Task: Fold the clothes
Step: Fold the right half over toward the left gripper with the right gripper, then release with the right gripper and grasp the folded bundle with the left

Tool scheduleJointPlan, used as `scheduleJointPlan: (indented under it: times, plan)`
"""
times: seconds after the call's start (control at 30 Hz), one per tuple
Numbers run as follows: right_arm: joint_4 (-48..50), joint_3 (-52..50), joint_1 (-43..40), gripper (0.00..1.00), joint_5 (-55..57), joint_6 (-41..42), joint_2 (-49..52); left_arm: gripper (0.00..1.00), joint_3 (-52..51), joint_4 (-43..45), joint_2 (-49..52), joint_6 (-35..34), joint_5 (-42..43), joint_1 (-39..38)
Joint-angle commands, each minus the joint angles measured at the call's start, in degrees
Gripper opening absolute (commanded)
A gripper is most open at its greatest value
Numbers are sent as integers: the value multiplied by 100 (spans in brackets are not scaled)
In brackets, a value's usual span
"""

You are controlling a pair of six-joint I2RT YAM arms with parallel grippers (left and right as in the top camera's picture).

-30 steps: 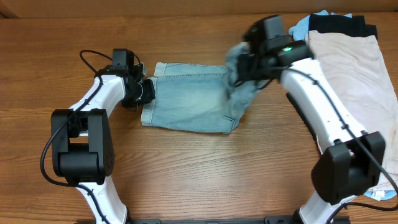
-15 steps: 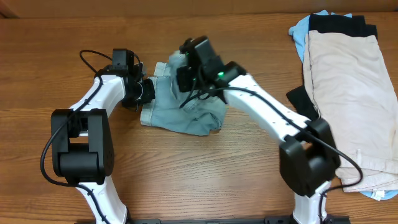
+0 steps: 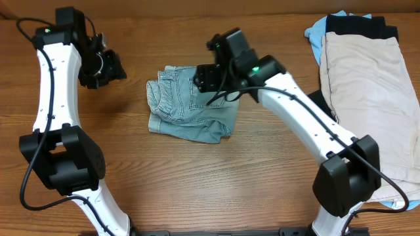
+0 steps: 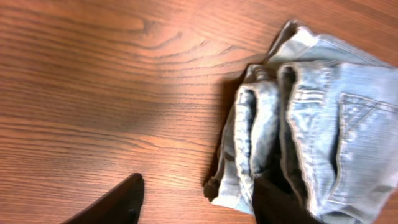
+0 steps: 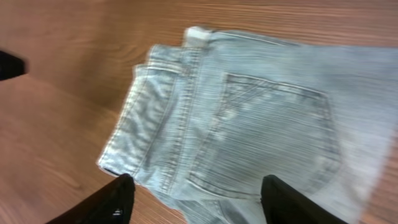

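Observation:
The light-blue denim shorts (image 3: 190, 108) lie folded in a compact bundle in the middle of the table, a patch pocket (image 5: 267, 130) facing up and the waistband layers (image 4: 273, 124) stacked along the left edge. My right gripper (image 3: 205, 78) hovers open over the bundle's upper right part; in the right wrist view its fingers (image 5: 115, 202) straddle the pocket with nothing gripped. My left gripper (image 3: 106, 65) is open, raised to the far left and apart from the shorts; bare wood and the shorts' corner show between its fingers (image 4: 121, 199).
A stack of other clothes sits at the right edge: a beige garment (image 3: 367, 85) on top, a black one (image 3: 361, 26) and a sky-blue one (image 3: 315, 29) peeking out behind. Bare wooden table (image 3: 197, 177) surrounds the shorts.
My right gripper carried the shorts' right half leftward over the rest and opened. My left gripper let go of the left edge and swung up and away to the far left.

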Motion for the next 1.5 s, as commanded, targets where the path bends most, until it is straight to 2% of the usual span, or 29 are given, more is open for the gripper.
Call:
scheduleJointPlan:
  times: [0.0, 0.07, 0.23, 0.27, 0.3, 0.33, 0.47, 0.73, 1.07, 1.47]
  plan:
    - [-219, 120, -162, 71, 72, -229, -101, 63, 52, -24, -28, 892, 754, -227]
    - [-415, 120, -334, 71, 216, -227, -101, 65, -35, 74, -28, 1154, 1121, -424]
    - [-723, 120, -903, 76, 212, -227, -101, 74, -61, 249, -26, 1397, 1176, -861]
    - [-802, 120, -1062, 76, 212, -227, -101, 82, -61, 297, -22, 1392, 1176, -933]
    - [-914, 120, -1300, 77, 214, -232, -101, 96, -63, 398, 15, 1346, 1152, -1106]
    - [-966, 120, -1427, 77, 212, -254, -101, 97, -63, 424, 48, 1270, 1047, -1204]
    - [-1193, 118, -1860, 77, 214, -361, -101, 97, -66, 365, 396, 592, 28, -1591]
    - [-1381, 109, -2192, 78, 221, -625, -101, 99, -66, -170, 1196, -621, -1025, -1915]
    - [-1333, 109, -2192, 84, 219, -638, -98, 100, -66, -243, 1331, -675, -1366, -1926]
    - [-1329, 109, -2192, 86, 328, -636, -94, 93, -76, -428, 1786, -619, -1370, -1996]
